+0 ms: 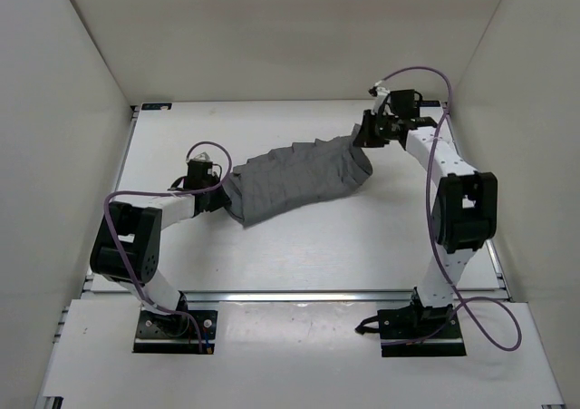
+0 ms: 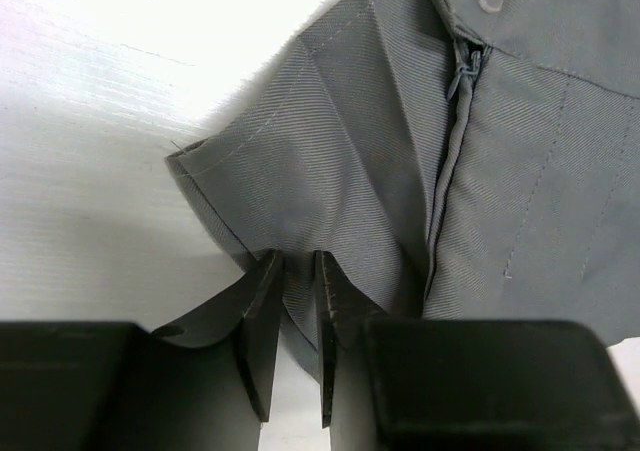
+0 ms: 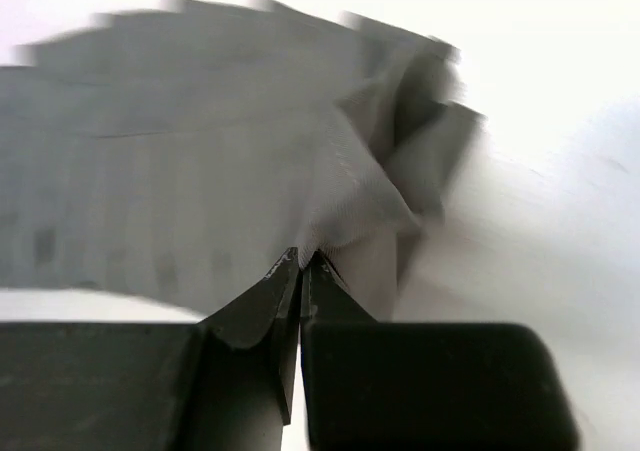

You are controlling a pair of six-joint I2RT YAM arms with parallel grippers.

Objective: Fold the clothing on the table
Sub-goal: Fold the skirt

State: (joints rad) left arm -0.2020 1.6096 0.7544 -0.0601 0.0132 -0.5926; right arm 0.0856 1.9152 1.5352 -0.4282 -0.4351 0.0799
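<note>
Grasp step: grey skirt lies bunched mid-surface, left gripper closing on its left end, right gripper clamped shut on its far-right end; next move likely folds the right end over to the left.

Bright, even light; glare bleaches the table; right wrist view motion-blurred (left wrist view crisp).
</note>
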